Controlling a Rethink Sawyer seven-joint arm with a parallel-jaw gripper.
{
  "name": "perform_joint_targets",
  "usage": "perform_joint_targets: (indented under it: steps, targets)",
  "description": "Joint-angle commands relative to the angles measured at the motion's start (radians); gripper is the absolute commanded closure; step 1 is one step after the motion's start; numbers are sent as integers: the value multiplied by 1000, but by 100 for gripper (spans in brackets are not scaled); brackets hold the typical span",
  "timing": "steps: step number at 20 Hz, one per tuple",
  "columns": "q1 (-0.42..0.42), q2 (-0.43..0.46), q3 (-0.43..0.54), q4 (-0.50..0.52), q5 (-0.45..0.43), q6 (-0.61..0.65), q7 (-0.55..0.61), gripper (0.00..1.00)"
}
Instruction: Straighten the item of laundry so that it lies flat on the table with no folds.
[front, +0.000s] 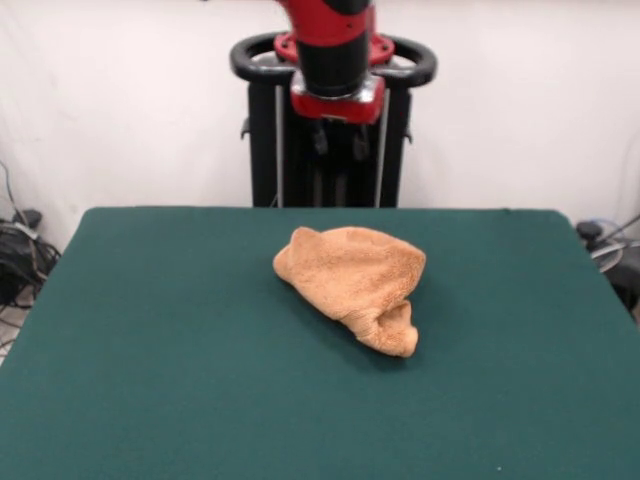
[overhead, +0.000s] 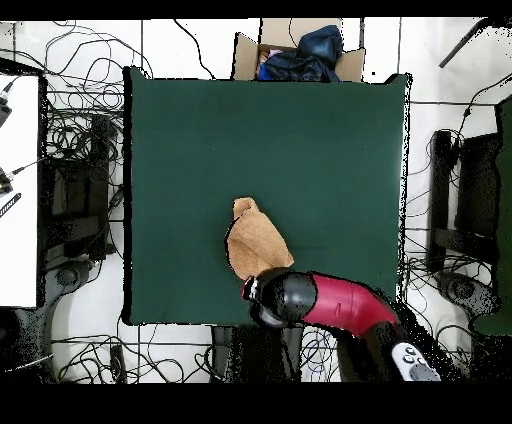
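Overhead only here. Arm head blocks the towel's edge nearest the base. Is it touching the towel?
Observer: No. In the front view the gripper hangs well above the towel, with open space between them.
Operator: Towel flat under there?
Observer: No. From the front it is a bunched mound on the table, with one twisted end sticking out on the side away from the robot.

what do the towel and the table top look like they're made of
The towel looks like soft terry cloth, orange-tan, matte: its surface is fuzzy and nubbly, and it slumps in rounded folds rather than creasing sharply. The table appears to be covered in a dark green felt-like fabric: flat, even and without shine or reflections. What lies under that covering cannot be seen.
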Motion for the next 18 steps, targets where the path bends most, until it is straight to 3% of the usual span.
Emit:
perform_joint_targets:
  steps: [1, 7, 13, 18]
  targets:
    - [-84, 29, 124, -157, -76, 77, -188, 0]
    - [-246, 61, 294, -125, 27, 219, -264, 0]
    - [-323, 129, 345, -182, -26, 344, -298, 0]
    - [-379, 178, 412, -150, 32, 370, -267, 0]
